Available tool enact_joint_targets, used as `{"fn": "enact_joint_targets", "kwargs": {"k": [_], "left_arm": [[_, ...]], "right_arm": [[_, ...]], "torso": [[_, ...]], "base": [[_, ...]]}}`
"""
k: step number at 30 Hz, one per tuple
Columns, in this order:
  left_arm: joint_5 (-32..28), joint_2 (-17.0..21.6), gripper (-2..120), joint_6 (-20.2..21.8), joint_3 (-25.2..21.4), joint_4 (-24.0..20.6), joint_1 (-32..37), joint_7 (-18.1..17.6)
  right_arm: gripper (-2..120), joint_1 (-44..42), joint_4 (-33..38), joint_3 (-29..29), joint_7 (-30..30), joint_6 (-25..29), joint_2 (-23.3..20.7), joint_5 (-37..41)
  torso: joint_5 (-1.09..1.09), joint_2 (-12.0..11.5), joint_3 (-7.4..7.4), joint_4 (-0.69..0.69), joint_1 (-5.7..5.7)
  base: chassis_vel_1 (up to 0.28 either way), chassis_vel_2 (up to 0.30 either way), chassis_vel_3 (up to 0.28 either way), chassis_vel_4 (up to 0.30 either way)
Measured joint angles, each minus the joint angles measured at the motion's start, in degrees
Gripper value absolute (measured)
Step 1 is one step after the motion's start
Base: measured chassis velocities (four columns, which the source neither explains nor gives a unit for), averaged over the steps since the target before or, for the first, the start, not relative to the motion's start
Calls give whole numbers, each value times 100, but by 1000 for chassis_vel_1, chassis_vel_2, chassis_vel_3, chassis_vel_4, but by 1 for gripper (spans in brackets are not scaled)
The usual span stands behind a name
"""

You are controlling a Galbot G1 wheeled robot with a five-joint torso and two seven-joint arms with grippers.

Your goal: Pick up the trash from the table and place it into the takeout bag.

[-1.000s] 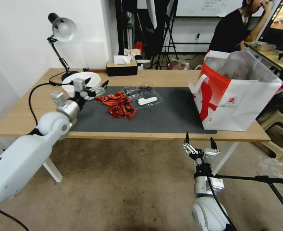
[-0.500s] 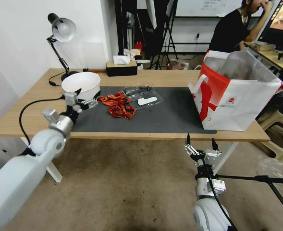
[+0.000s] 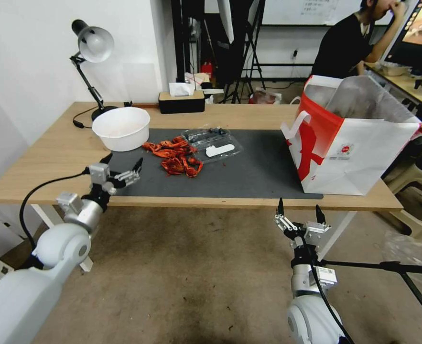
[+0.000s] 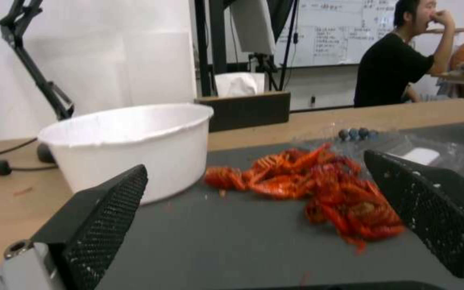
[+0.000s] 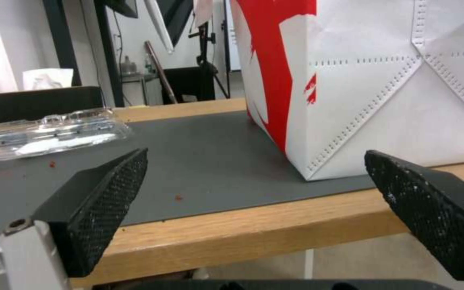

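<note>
- The trash lies on the dark grey mat [image 3: 249, 167] of the table [image 3: 48, 157], toward its left half: a loose heap of red-orange crayfish shells [image 3: 175, 156], a white round bowl [image 3: 121, 128] and a clear plastic tray [image 3: 213, 142].
- The shells are curled and glossy, piled in a low mound; in the left wrist view the crayfish shells [image 4: 318, 189] are blurred, so single pieces are hard to tell apart.
- The bowl stands upright at the mat's far left corner, just beside the shells; from the left wrist the white round bowl [image 4: 130, 147] looks empty near the rim, its bottom hidden.
- The tray lies flat just right of the shells, with a white oblong piece and some small dark bits inside; what they are cannot be made out.
- The takeout bag [image 3: 351, 143] stands upright and open on the right end of the mat, white with red side panel and silver lining, well apart from the trash. Its inside is hidden from the head camera.
- Left gripper [image 3: 122, 171] hovers at the table's near edge, in front of the bowl, fingers spread wide, holding nothing.
- Right gripper [image 3: 297, 215] hovers just in front of the table's front edge, near the bag, fingers wide apart and empty.
</note>
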Motion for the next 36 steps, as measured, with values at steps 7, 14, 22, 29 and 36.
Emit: {"fn": "enact_joint_targets", "kwargs": {"k": [7,14,22,29,36], "left_arm": [[332,-342,100,-139,-444,-180,694,107],[452,-569,100,-302,-621,-235,1078,196],[612,-838,100,-523,-675,-232,1405,277],[711,-930,100,-649,-691,-220,1511,303],[802,-958,100,-748,-657,-148,1449,340]], "right_arm": [[100,18,0,4,-6,6,1,12],[100,36,1,-17,-12,2,4,13],[100,37,-1,-29,-22,-3,-7,12],[100,32,4,-34,-30,-5,-16,12],[100,33,5,-38,-55,-5,-14,-7]], "torso": [[0,0,0,0,0],[0,0,0,0,0],[0,0,0,0,0],[1,0,0,0,0],[0,0,1,0,0]], "base": [[0,0,0,0],[0,0,0,0],[0,0,0,0],[0,0,0,0],[0,0,0,0]]}}
